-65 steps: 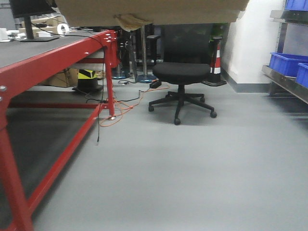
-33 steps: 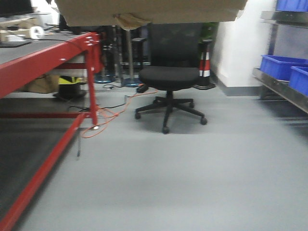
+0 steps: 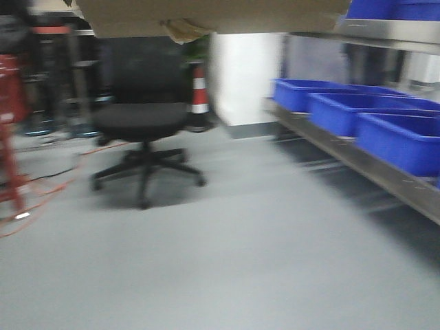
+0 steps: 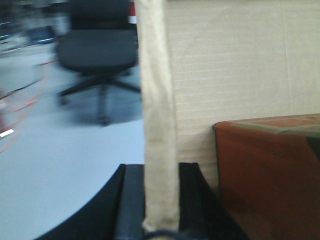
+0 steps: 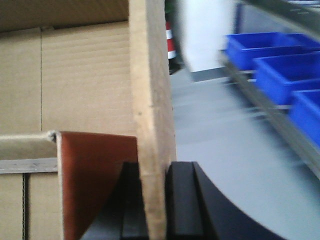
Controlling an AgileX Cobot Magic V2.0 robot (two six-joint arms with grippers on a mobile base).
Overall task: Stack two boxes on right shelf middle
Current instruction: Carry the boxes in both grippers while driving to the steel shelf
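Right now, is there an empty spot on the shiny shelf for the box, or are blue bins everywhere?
Crowded: three blue bins line the lower shelf side by side, and more sit on the upper level. The only bare room in view for the box is grey floor between chair and shelf.

Your left claw (image 4: 160, 170) reads matte black: two flat slab fingers (image 4: 131, 200) on a rounded black housing. Your right claw (image 5: 155, 167) looks the same, smooth and black.
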